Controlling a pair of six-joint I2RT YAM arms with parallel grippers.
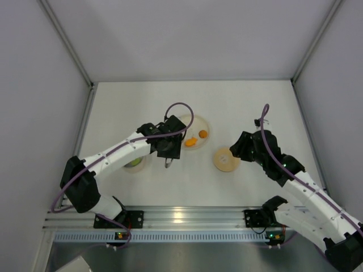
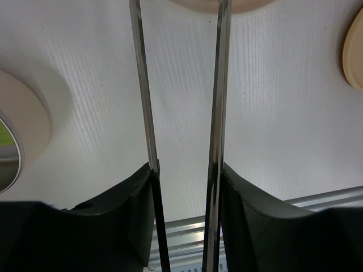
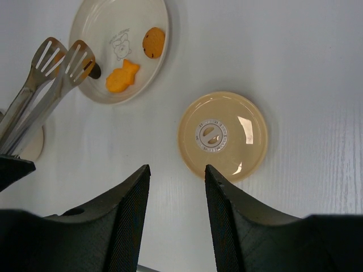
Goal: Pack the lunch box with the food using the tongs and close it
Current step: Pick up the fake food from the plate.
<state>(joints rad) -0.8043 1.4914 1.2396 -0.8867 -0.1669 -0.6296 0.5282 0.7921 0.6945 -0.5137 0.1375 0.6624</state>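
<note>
Partway: left gripper [image 2: 184, 173] clenched on the tongs [image 2: 143, 85], tips ahead over the plate [image 3: 102, 22] with two orange food pieces [image 3: 122, 76] left; lunch box [image 2: 20, 153] beside its left finger holds something green; lid [image 3: 223, 135] off, just beyond the spread, empty right gripper [image 3: 177, 175].

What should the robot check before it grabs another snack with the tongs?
1. Tongs held firmly: ok. The left gripper is shut on the tongs, pressing both arms.
2. Tong tips free: not ok. A food piece is between them.
3. Food to pick: ok. A fish piece and a round piece lie on the plate.
4. Tips around another piece: not ok. They sit at the plate's edge, beside the fish piece.
5. Lunch box open: ok. The lid lies on the table, apart from it.
6. Right gripper out of the way: ok. It is open and empty, by the lid.
</note>
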